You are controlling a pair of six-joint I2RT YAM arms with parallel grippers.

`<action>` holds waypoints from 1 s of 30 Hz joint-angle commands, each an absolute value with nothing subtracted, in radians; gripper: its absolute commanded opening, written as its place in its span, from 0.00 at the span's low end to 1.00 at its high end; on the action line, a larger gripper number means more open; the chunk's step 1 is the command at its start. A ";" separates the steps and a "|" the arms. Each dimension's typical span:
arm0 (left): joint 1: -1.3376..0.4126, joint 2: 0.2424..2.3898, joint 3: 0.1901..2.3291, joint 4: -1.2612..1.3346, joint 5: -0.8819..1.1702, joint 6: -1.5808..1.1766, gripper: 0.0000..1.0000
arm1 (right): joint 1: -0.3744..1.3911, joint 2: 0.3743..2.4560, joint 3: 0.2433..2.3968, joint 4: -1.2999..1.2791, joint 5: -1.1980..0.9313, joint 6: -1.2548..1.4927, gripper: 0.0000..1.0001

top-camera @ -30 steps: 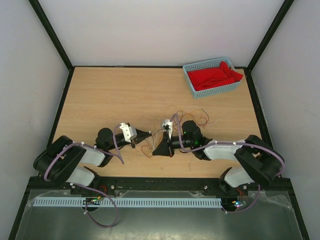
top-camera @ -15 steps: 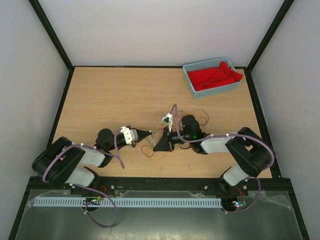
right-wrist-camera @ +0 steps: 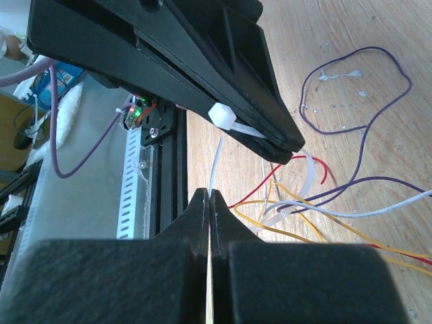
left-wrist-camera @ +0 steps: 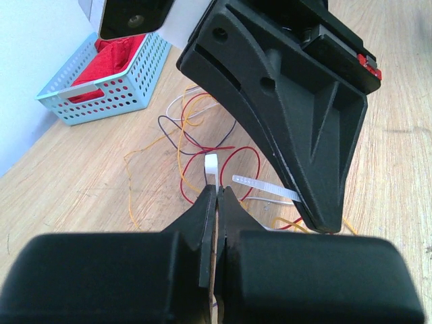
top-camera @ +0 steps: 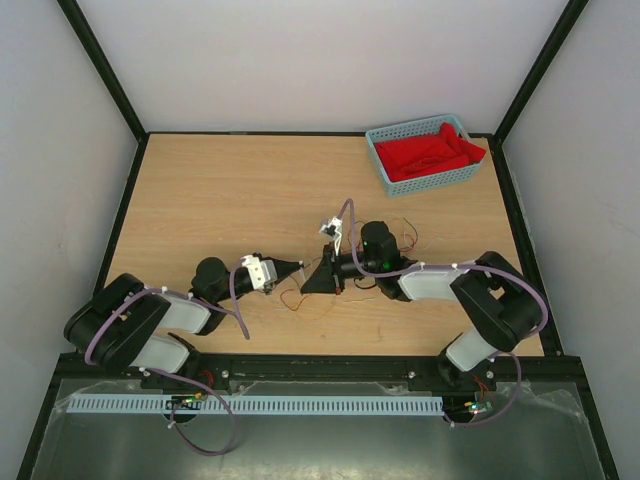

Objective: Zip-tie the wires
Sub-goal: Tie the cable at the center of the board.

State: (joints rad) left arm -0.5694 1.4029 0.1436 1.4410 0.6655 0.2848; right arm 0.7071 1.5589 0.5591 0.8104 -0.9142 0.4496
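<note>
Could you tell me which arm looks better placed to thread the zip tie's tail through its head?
Probably the right: the right gripper pinches the ribbed tail just beside the left gripper, which holds the head above the wires.

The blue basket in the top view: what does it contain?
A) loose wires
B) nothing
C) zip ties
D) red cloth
D: crumpled red cloth fills the blue basket, and nothing else is visible in it.
</note>
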 commanded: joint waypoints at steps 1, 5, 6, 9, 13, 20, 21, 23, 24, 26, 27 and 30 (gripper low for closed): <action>-0.579 1.383 0.142 1.480 0.661 0.305 0.00 | 0.694 1.576 0.589 0.811 -0.949 0.448 0.00; -0.584 1.384 0.142 1.480 0.658 0.306 0.00 | 0.688 1.571 0.594 0.811 -0.960 0.445 0.00; -0.584 1.385 0.140 1.480 0.657 0.307 0.00 | 0.686 1.571 0.595 0.810 -0.962 0.444 0.00; -0.584 1.384 0.141 1.480 0.657 0.309 0.00 | 0.680 1.569 0.595 0.806 -0.963 0.440 0.00; -0.586 1.386 0.141 1.480 0.655 0.309 0.00 | 0.677 1.571 0.595 0.804 -0.971 0.438 0.00; -0.589 1.388 0.143 1.480 0.653 0.306 0.00 | 0.673 1.559 0.600 0.802 -0.973 0.442 0.00; -0.590 1.389 0.144 1.480 0.653 0.306 0.00 | 0.673 1.559 0.601 0.802 -0.976 0.443 0.00; -0.592 1.392 0.146 1.480 0.651 0.306 0.00 | 0.673 1.560 0.602 0.802 -0.976 0.445 0.00; -0.593 1.394 0.147 1.480 0.651 0.307 0.00 | 0.673 1.560 0.603 0.803 -0.976 0.446 0.00; -0.596 1.396 0.148 1.480 0.649 0.309 0.00 | 0.673 1.559 0.606 0.802 -0.974 0.447 0.00; -0.597 1.397 0.148 1.480 0.649 0.310 0.00 | 0.673 1.559 0.606 0.802 -0.972 0.445 0.00; -0.598 1.400 0.148 1.480 0.646 0.312 0.00 | 0.673 1.557 0.607 0.802 -0.973 0.446 0.00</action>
State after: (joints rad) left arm -0.5922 1.4021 0.1436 1.4437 0.6456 0.2955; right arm 0.6796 1.5684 0.5812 0.8051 -0.9554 0.4492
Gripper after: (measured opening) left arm 0.003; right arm 0.009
